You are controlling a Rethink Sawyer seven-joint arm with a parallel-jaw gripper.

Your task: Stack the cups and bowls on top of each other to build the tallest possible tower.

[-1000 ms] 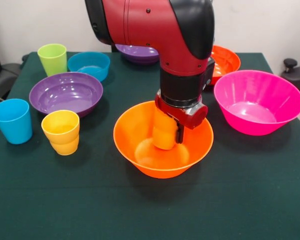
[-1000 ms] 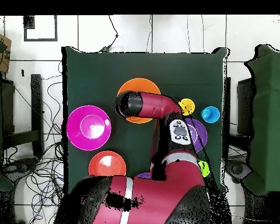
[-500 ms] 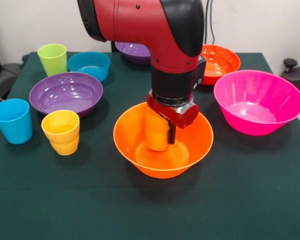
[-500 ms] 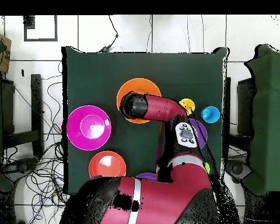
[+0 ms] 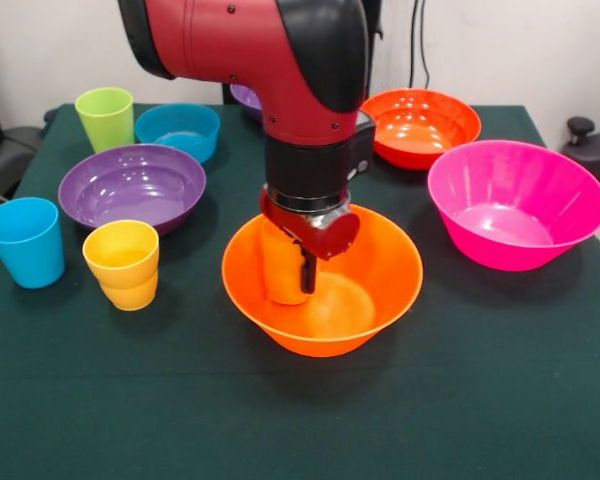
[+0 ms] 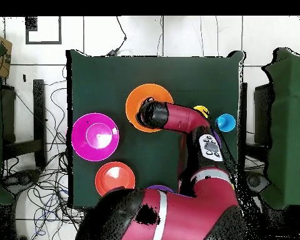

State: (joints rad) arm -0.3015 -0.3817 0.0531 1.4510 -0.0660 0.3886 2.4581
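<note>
The gripper (image 5: 292,268) is clamping the small orange cup (image 5: 282,262), its fingers pressing the cup's side, and the cup is hanging inside the wide orange bowl (image 5: 380,290) toward the bowl's left wall; whether the cup's bottom is touching the bowl is hard to tell from the front. The red and black arm (image 5: 270,70) is coming down over the bowl's back rim, and in the overhead view it is covering part of the wide orange bowl (image 6: 137,100). The wide pink bowl (image 5: 515,205) is sitting just right of the orange one, with the red-orange bowl (image 5: 420,125) behind. To the left are standing the yellow cup (image 5: 123,264), the blue cup (image 5: 24,241), a purple bowl (image 5: 130,185), the small blue bowl (image 5: 178,130) and the lime green cup (image 5: 106,118), all on the green table (image 5: 300,420).
</note>
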